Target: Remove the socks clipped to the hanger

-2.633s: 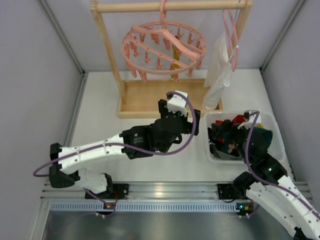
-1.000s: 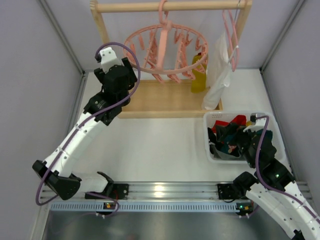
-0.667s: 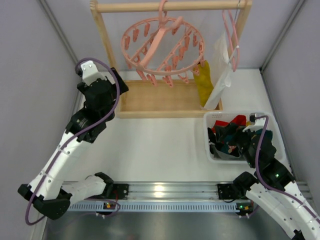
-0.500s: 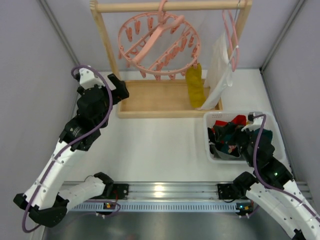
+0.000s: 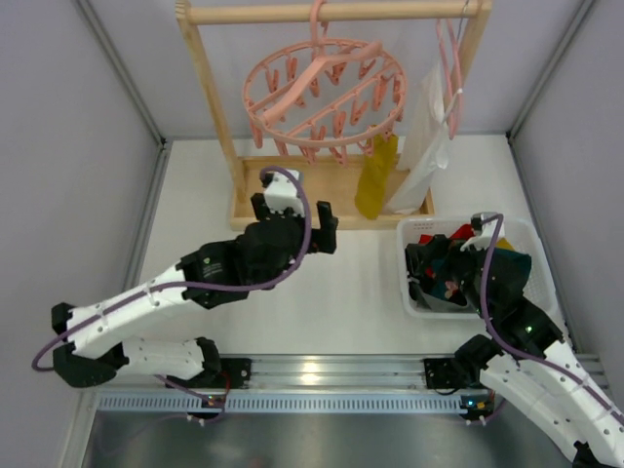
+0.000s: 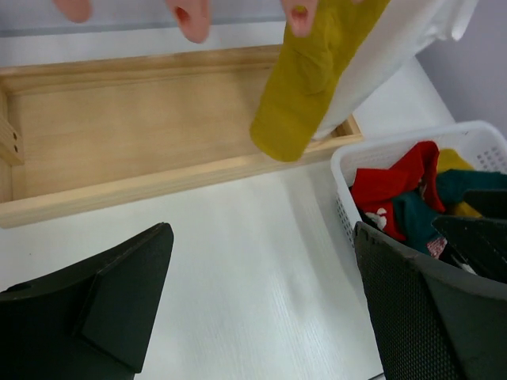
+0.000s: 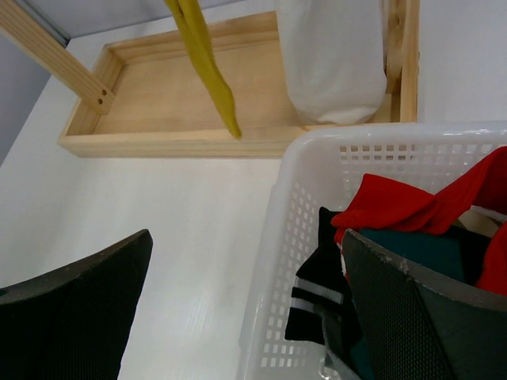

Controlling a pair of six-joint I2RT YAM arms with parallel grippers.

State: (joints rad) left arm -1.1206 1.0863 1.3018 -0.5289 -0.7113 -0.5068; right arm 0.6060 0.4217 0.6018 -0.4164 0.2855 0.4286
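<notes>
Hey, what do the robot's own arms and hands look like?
The left arm and right arm have white shells, black joints and a looping purple cable each. The left hand and right hand are black, with broad wedge-shaped fingers, one finely textured.

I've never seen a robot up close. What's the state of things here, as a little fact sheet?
hanger: round pink hoop hanger on a wooden rail
clipped on it: one mustard-yellow sock
beside it: white cloth
basket: holds red, teal and dark socks
left end effector: open, holding nothing, facing the hanging sock
right end effector: open, holding nothing, above the basket
</notes>
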